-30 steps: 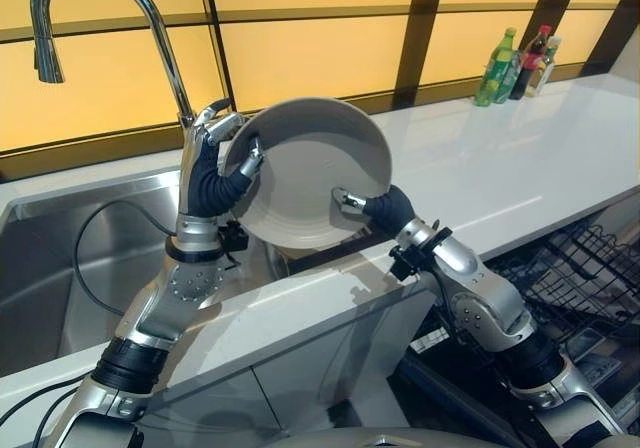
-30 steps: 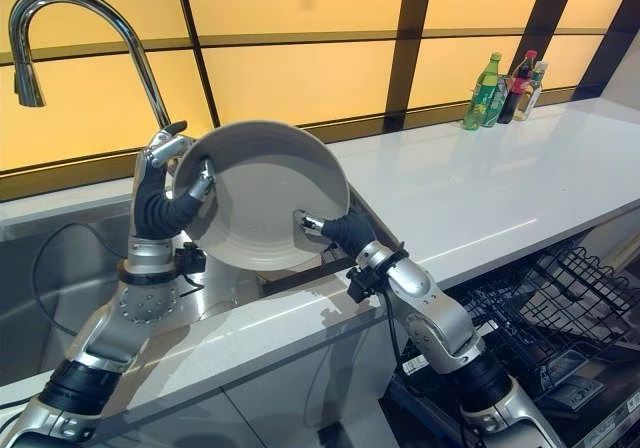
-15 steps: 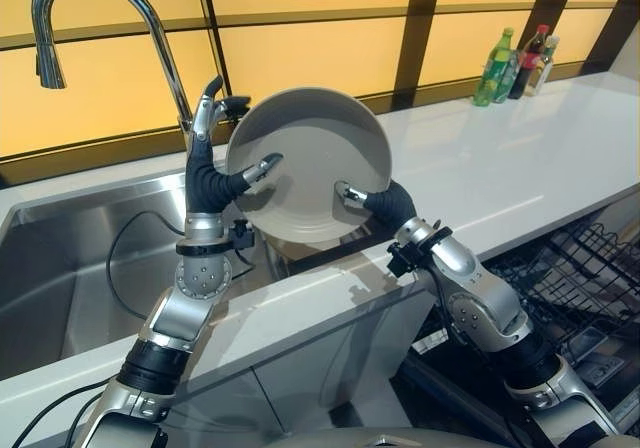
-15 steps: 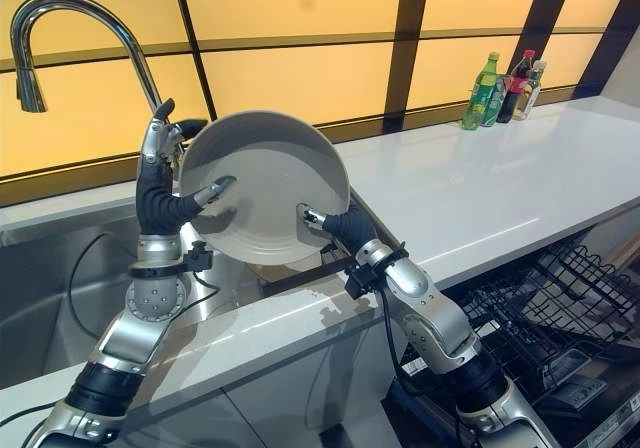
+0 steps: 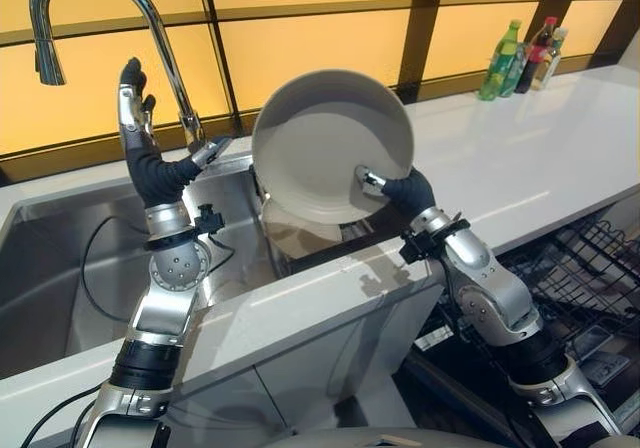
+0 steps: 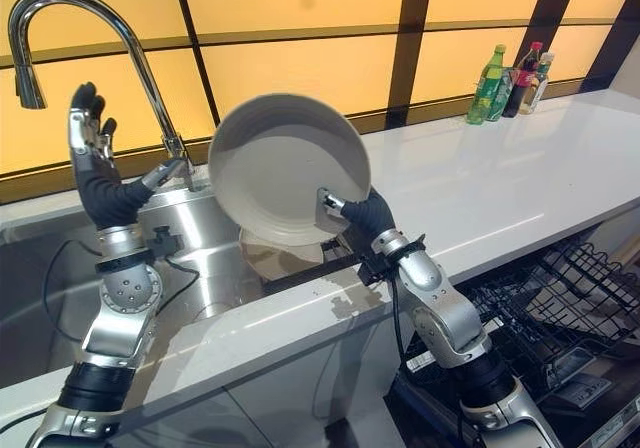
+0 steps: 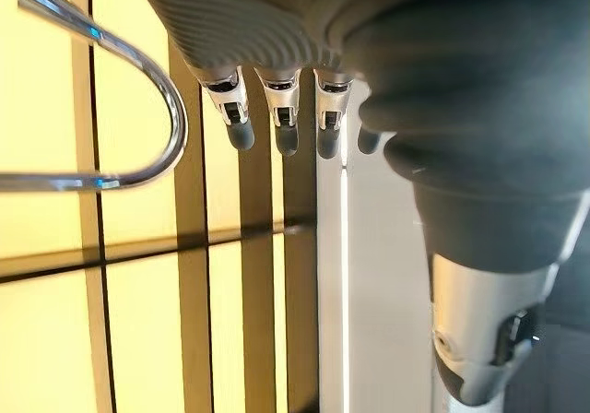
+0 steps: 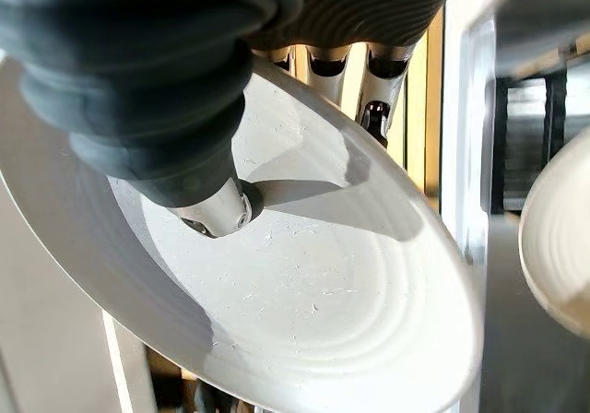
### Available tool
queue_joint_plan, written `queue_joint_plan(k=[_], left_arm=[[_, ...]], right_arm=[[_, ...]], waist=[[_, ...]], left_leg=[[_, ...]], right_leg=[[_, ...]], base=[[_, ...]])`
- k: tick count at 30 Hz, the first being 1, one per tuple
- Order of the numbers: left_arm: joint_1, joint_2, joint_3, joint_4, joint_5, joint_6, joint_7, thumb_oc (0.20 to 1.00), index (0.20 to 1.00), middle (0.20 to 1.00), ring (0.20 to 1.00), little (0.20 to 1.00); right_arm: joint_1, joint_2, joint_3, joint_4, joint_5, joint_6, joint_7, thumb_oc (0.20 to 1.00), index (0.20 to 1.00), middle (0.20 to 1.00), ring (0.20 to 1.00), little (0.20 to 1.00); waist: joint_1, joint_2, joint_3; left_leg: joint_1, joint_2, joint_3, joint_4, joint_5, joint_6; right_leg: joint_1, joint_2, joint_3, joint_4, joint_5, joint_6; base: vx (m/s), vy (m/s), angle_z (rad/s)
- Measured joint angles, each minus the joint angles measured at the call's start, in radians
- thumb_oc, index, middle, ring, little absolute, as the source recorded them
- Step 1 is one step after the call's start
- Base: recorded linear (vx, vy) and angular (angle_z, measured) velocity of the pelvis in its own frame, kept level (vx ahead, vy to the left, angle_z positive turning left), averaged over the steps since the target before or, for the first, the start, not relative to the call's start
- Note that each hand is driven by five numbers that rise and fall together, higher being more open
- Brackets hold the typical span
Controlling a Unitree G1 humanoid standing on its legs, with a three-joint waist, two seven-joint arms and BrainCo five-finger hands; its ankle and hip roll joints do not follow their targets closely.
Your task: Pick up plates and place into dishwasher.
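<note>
One grey plate point(image 5: 330, 143) is up in the air above the sink point(image 5: 60, 268), tilted nearly on edge with its hollow face toward the robot. Its lower right rim is pinched by the right hand point(image 5: 400, 190): the thumb lies on the inner face and the fingers curl round behind, as the right wrist view shows plainly. Nothing else touches the plate.

Off to the left, the left hand point(image 5: 140, 133) stands raised beside the tall curved faucet point(image 5: 150, 28), fingers straight and pointing up, thumb spread out to the side, holding nothing and well apart from the plate.

Down in the steel sink, right under the lifted plate, another pale dish point(image 5: 295, 240) sits by the basin's right wall; the edge of it also shows in the right wrist view. How many pieces lie there I cannot tell.

Past the white countertop point(image 5: 520, 158), at the lower right, the dishwasher rack point(image 5: 575, 268) of dark wire is pulled out. Three bottles point(image 5: 520, 58) stand together at the far corner of the counter
</note>
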Motion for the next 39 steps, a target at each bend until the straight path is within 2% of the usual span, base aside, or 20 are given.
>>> queue_joint_plan(k=[3,8,13,18,24,26,28,32,39], left_arm=[[0.002,0.0,0.033,0.0,-0.044,-0.001,0.001,1.0,1.0,1.0,1.0,1.0],[0.008,0.002,0.09,0.0,-0.102,-0.001,-0.003,1.0,1.0,1.0,1.0,1.0],[0.028,0.01,0.129,0.001,-0.127,-0.004,-0.015,1.0,1.0,1.0,1.0,1.0],[0.038,0.026,0.155,0.003,-0.137,-0.005,-0.033,1.0,1.0,1.0,1.0,1.0],[0.044,0.058,0.182,0.016,-0.142,-0.003,-0.039,1.0,1.0,1.0,1.0,1.0],[0.045,0.06,0.186,0.02,-0.141,-0.003,-0.039,1.0,1.0,1.0,1.0,1.0],[0.045,0.061,0.186,0.027,-0.139,-0.002,-0.037,1.0,1.0,1.0,1.0,1.0],[0.04,0.062,0.184,0.069,-0.132,0.001,-0.009,1.0,1.0,1.0,1.0,1.0],[0.039,0.062,0.184,0.082,-0.123,0.004,-0.007,1.0,1.0,1.0,1.0,1.0]], right_arm=[[0.007,-0.021,-0.063,0.0,-0.051,-0.024,-0.039,0.2,0.2,0.2,0.2,0.2],[0.052,-0.111,-0.203,0.0,-0.091,-0.067,-0.108,0.2,0.2,0.2,0.2,0.2],[0.123,-0.147,-0.331,0.007,-0.142,-0.112,-0.167,0.2,0.2,0.2,0.2,0.2],[0.226,-0.17,-0.441,0.062,-0.201,-0.117,-0.209,0.2,0.2,0.2,0.2,0.2],[0.351,-0.178,-0.569,0.148,-0.22,-0.116,-0.285,0.2,0.2,0.2,0.2,0.2],[0.38,-0.179,-0.596,0.166,-0.222,-0.116,-0.3,0.2,0.2,0.2,0.2,0.2],[0.408,-0.179,-0.614,0.173,-0.23,-0.116,-0.305,0.2,0.2,0.2,0.2,0.2],[0.423,-0.178,-0.617,0.235,-0.234,-0.117,-0.311,0.2,0.2,0.2,0.2,0.2],[0.517,-0.142,-0.619,0.28,-0.238,-0.118,-0.261,0.2,0.2,0.2,0.2,0.2]], waist=[[0.001,-0.003,0.008],[-0.005,-0.004,0.016],[-0.036,-0.009,0.018],[-0.084,-0.023,0.025],[-0.15,-0.024,0.029],[-0.192,-0.025,0.029],[-0.197,-0.021,0.032],[-0.247,-0.013,0.037],[-0.282,0.0,0.065]], left_leg=[[0.0,-0.001,0.0,0.0,0.0,0.0],[-0.001,-0.001,0.005,0.0,-0.001,0.001],[0.002,0.004,0.037,0.001,-0.012,0.003],[0.019,0.006,0.074,0.0,-0.017,-0.001],[0.037,0.011,0.135,0.0,-0.033,-0.003],[0.039,0.014,0.149,-0.001,-0.036,-0.004],[0.038,0.018,0.172,-0.001,-0.039,-0.005],[0.038,0.021,0.203,-0.001,-0.042,-0.006],[0.056,0.03,0.246,-0.001,-0.05,-0.013]], right_leg=[[-0.001,-0.002,0.0,0.0,0.0,0.001],[-0.004,-0.002,0.004,0.001,-0.001,0.001],[-0.02,0.0,0.033,0.002,0.0,0.0],[-0.022,0.0,0.064,0.002,0.001,0.001],[-0.041,0.007,0.121,0.002,0.008,0.004],[-0.047,0.009,0.134,0.002,0.009,0.005],[-0.061,0.009,0.149,0.002,0.019,0.006],[-0.083,0.011,0.167,0.002,0.029,0.01],[-0.087,0.016,0.176,0.002,0.037,0.009]], base=[[0.0,0.0,0.0],[-0.01,0.009,-0.02],[0.01,0.035,-0.16],[-0.01,0.017,-0.21],[-0.01,0.008,-0.29],[-0.09,-0.016,-0.26],[-0.1,-0.008,-0.37],[-0.02,-0.019,-0.27],[0.03,-0.057,-0.17]])
